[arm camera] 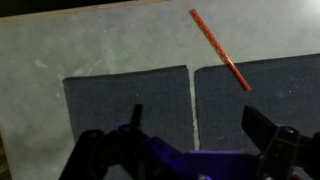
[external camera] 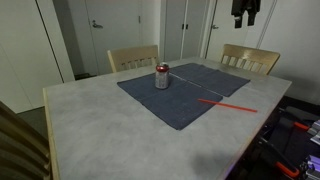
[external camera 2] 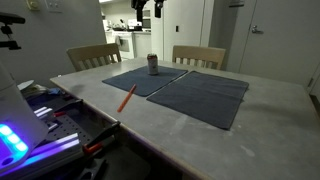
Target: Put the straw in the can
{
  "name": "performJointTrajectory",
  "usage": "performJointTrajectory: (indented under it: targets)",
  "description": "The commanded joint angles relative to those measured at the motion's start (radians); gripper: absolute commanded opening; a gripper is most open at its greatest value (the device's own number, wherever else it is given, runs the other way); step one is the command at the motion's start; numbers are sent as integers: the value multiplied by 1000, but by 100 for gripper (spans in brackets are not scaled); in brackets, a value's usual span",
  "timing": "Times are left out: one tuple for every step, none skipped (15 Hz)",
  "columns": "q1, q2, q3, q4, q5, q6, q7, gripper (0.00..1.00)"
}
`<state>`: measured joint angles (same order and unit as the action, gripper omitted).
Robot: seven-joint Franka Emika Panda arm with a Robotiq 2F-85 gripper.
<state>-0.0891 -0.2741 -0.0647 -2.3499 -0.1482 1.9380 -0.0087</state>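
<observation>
The can (external camera: 162,76), silver-grey with a red top, stands upright on a dark mat (external camera: 190,100) near the table's far side; it also shows in an exterior view (external camera 2: 153,64). The thin red-orange straw (external camera: 227,103) lies flat, half on the mat's edge and half on the bare table, well away from the can; it shows in an exterior view (external camera 2: 126,97) and in the wrist view (arm camera: 220,49). My gripper (external camera: 245,10) hangs high above the table, open and empty, also seen in an exterior view (external camera 2: 150,8) and the wrist view (arm camera: 195,115). The can is mostly hidden behind my gripper in the wrist view.
Two dark mats (external camera 2: 205,95) lie side by side on the pale table (external camera: 90,120). Two wooden chairs (external camera: 133,57) (external camera: 250,57) stand at the far edge. Lit equipment and cables (external camera 2: 30,125) sit beside the table.
</observation>
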Motion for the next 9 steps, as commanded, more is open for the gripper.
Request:
performJointTrajectory:
  targets:
    - [2,0,-2,1,0,-2,1,100]
    - [2,0,-2,1,0,-2,1,100]
    - [2,0,-2,1,0,-2,1,100]
    - [2,0,-2,1,0,-2,1,100]
    - [3,7,-4,7,1,-1,-4,100]
    - [3,11,-4,12,2,-1,-8,100]
    - [3,16,-5,16,3,0,-10,100]
    - [3,20,-5,20,3,1,-12,100]
    - [4,23,-5,21,2,3,-14,100]
